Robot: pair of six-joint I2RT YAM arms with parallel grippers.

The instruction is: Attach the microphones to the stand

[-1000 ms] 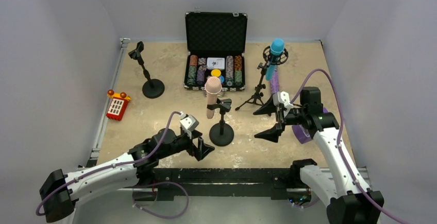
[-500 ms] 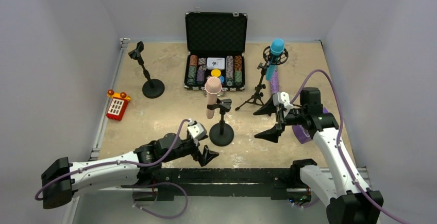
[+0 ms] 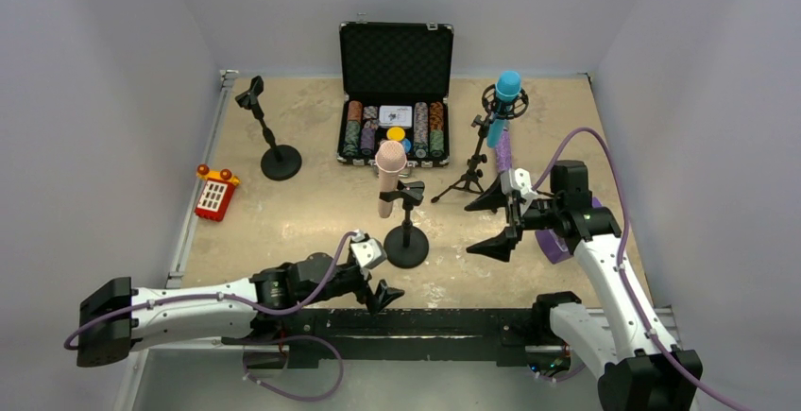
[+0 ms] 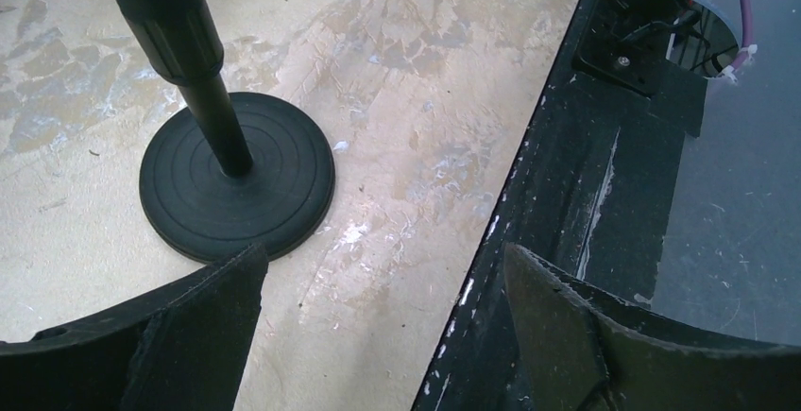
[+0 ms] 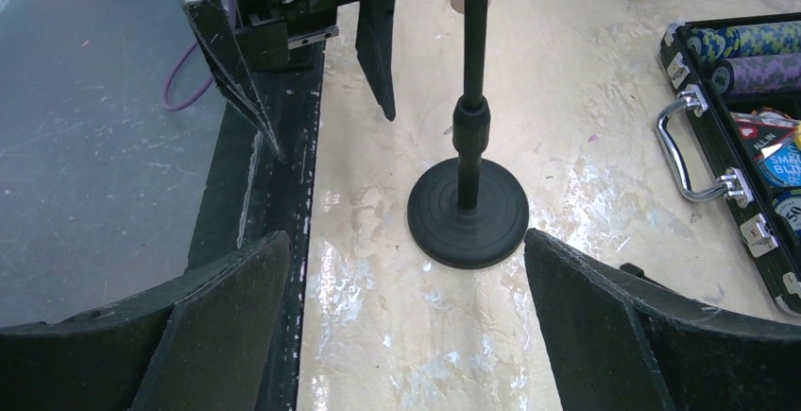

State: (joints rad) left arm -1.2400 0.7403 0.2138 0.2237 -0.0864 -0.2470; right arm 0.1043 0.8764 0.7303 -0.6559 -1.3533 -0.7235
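Observation:
A pink microphone (image 3: 389, 175) sits clipped in the middle round-base stand (image 3: 406, 244). A blue microphone (image 3: 505, 97) sits in the tripod stand (image 3: 468, 173). A purple microphone (image 3: 503, 151) lies behind the tripod. A third stand (image 3: 272, 137) at the back left holds nothing. My left gripper (image 3: 375, 283) is open and empty, low at the table's front edge, just near of the middle stand's base (image 4: 236, 182). My right gripper (image 3: 496, 222) is open and empty, to the right of that base (image 5: 468, 211).
An open black case of poker chips (image 3: 395, 132) stands at the back centre; its handle shows in the right wrist view (image 5: 694, 151). A red and yellow toy (image 3: 214, 194) lies at the left edge. The black front rail (image 4: 586, 194) runs under my left gripper.
My left arm has drawn back and to the right, down to the front edge of the table beside the middle stand's base. My right arm has not moved.

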